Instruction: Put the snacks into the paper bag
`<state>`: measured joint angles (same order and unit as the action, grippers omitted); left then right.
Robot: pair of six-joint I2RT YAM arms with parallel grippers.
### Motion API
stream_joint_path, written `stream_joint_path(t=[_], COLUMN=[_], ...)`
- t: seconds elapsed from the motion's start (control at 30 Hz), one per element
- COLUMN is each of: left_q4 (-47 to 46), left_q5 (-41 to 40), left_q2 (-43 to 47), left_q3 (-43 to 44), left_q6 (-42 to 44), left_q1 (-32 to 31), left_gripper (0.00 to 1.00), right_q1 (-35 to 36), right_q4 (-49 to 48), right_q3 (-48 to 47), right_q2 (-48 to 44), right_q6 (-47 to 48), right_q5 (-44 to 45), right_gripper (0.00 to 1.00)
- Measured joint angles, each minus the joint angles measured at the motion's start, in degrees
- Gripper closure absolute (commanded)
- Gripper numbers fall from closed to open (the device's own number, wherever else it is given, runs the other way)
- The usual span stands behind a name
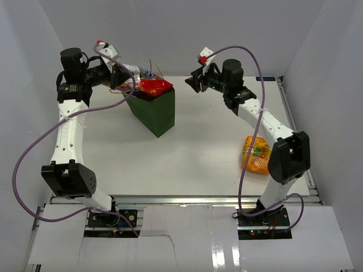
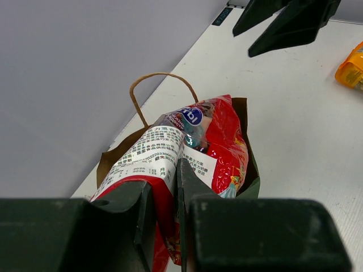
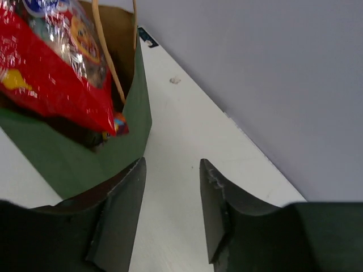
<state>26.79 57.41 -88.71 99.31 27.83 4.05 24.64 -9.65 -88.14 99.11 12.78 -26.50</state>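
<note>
Bright, even, diffuse light fills the white enclosure from above. In the top view the tabletop [image 1: 210,158] carries only faint, soft-edged shadows, and the glossy white panel [image 1: 227,249] along the bottom edge throws back a patch of glare. Small highlights sparkle on the crinkly film of the large red bag [image 2: 227,147]. In both wrist views the dark fingers [image 3: 122,215] in the foreground look soft and nearly black, while the background stays fairly sharp only in the left one.

My left arm [image 1: 68,136] and right arm [image 1: 266,122] are white shells with black joints. A purple cable [image 1: 15,173] loops along each. A red tab [image 1: 101,42] tops each wrist. My fingers [image 3: 119,221] are dark, blunt wedges.
</note>
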Motion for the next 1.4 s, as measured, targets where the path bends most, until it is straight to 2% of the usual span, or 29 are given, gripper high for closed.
stream_joint_path(t=[0.03, 0.27, 0.33, 0.8, 1.07, 1.13, 1.4], left_q4=[0.0, 0.02, 0.02, -0.46, -1.99, -2.19, -3.63], left_q5=[-0.02, -0.07, -0.07, -0.5, -0.85, -0.87, -0.83], left_q2=[0.09, 0.2, 0.2, 0.24, 1.09, 1.29, 1.51], left_q3=[-0.15, -0.39, -0.39, -0.39, -1.16, -1.29, -2.14], left_q6=[0.02, 0.02, 0.02, -0.63, -1.75, -1.95, -2.67], left_q1=[0.0, 0.0, 0.0, 0.0, 0.02, 0.02, 0.17], left_gripper=[1.0, 1.0, 1.0, 1.0, 1.0, 1.0, 1.0], right_q1=[1.4, 6.43, 6.73, 7.91, 9.33, 9.88, 10.36], right_q4=[-0.76, -2.36, -2.19, 3.43, 6.78, 7.02, 7.28], right_q3=[-1.2, -14.53, -15.8, -10.67, -12.24, -12.57, -14.27], right_q2=[1.16, 11.98, 13.38, 10.32, 10.32, 10.34, 10.34], right_q6=[-0.83, -4.44, -4.79, 5.09, 9.44, 10.21, 10.78], right_q5=[1.95, 10.01, 10.49, -5.25, -5.86, -5.84, -5.46], right_gripper=[0.57, 0.61, 0.62, 0.65, 0.56, 0.49, 0.44])
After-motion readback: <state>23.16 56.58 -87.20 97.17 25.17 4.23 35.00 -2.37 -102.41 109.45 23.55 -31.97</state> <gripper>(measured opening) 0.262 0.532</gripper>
